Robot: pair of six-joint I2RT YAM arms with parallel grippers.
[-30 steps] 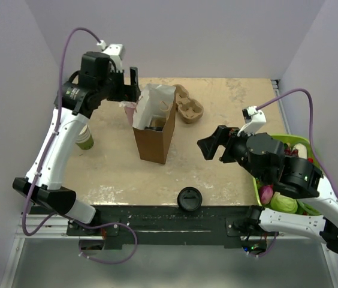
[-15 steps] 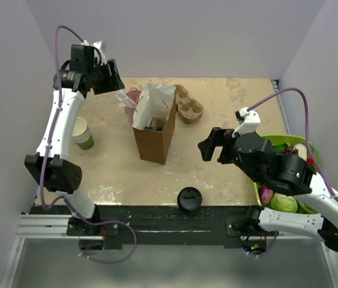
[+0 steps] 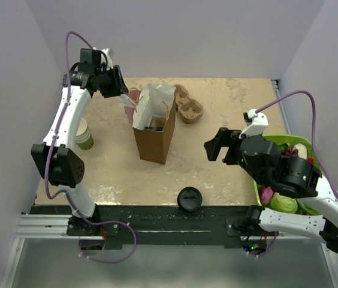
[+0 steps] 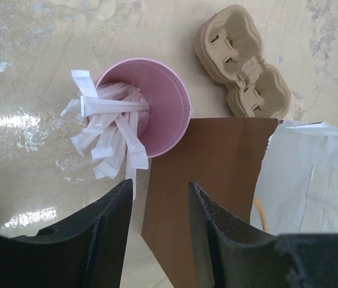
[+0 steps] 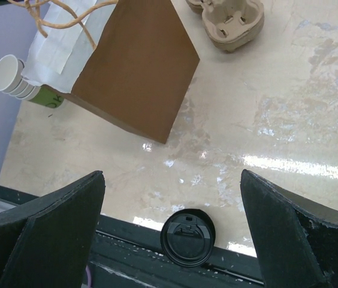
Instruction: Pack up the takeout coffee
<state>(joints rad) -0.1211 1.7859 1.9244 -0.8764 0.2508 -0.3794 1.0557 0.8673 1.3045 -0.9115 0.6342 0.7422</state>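
Takeout coffee's black lid [image 3: 155, 126] shows near the counter's [image 3: 235, 108] front edge, around the middle. The raised left gripper [image 4: 160, 191] points down toward the pink tumbler, half-parted and empty. The right gripper [image 5: 172, 180] is spread wide, empty.

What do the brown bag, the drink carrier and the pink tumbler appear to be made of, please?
The brown bag looks like matte kraft paper: flat, sharply folded panels. The drink carrier seems moulded pulp: tan, rough, with pressed cup wells. The pink tumbler is probably plastic, smooth and evenly coloured with a thin rim, though coated paper cannot be ruled out.
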